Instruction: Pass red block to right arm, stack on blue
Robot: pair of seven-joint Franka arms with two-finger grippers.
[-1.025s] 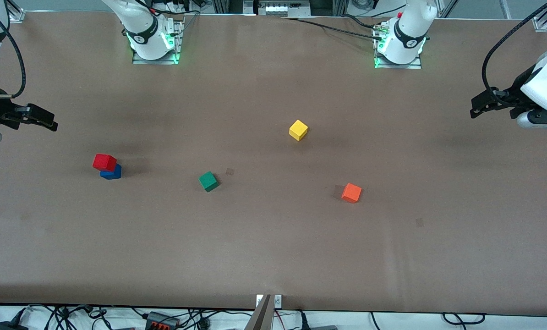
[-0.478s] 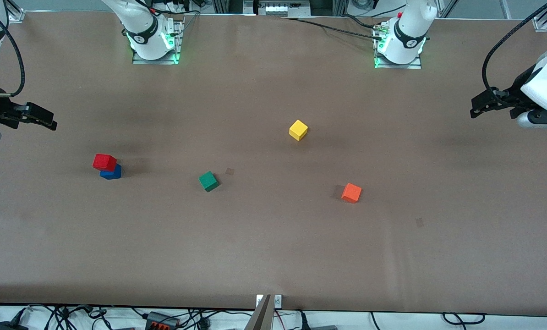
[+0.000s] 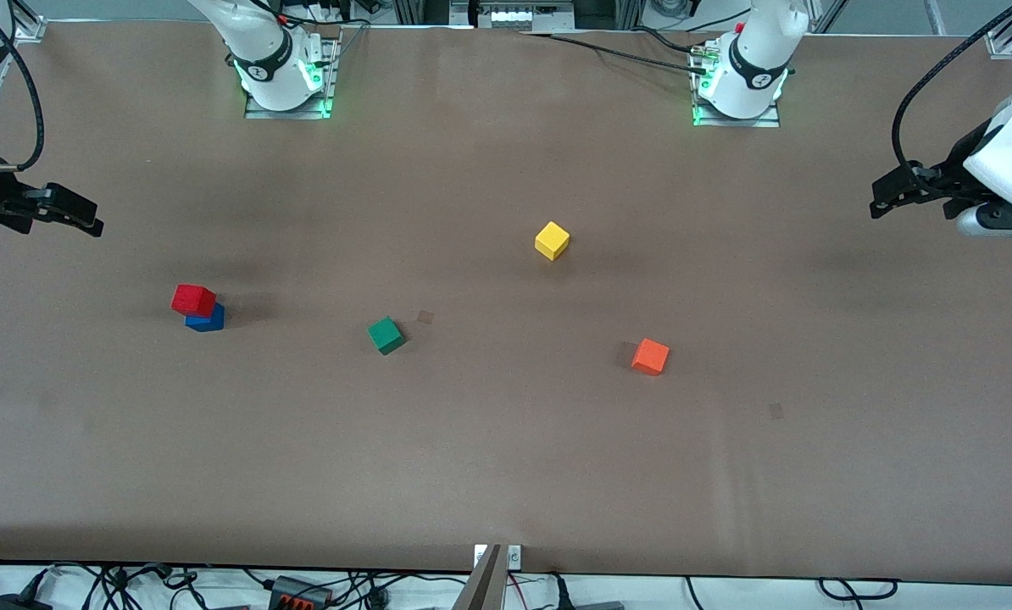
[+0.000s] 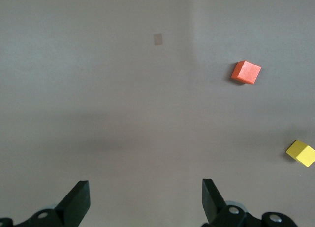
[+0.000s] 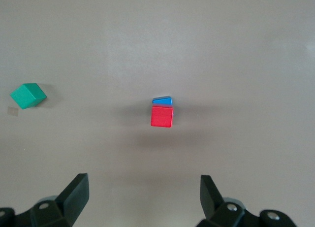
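Already the red block (image 3: 193, 299) sits on top of the blue cube (image 3: 208, 319), slightly offset so that a strip of blue shows along one edge; the pair rests on the tabletop (image 3: 506, 474) toward the right arm's end. Being a cube, the red block has no long axis to line up with. The right wrist view looks down on the stack, with the red block (image 5: 161, 116) covering most of the blue cube (image 5: 163, 100), and the two black fingers of the right tool (image 5: 142, 197) spread wide at the edge of that picture, nothing between them. In the front view the right tool (image 3: 69, 212) hangs over the tabletop's margin at its own end — apart from the stack, yet by far the nearer of the two. The left tool (image 3: 896, 191) hovers over the margin at the left arm's end, well apart from the stack, its fingers likewise spread and empty in the left wrist view (image 4: 146, 202); that arm waits. Between the two lie a green cube (image 3: 385, 335), a yellow cube (image 3: 552, 241) and an orange cube (image 3: 650, 356), all separate on the tabletop. Judging by how things lie, the stacking looks done — so any coming move would turn only on each tool keeping clear of the pair.
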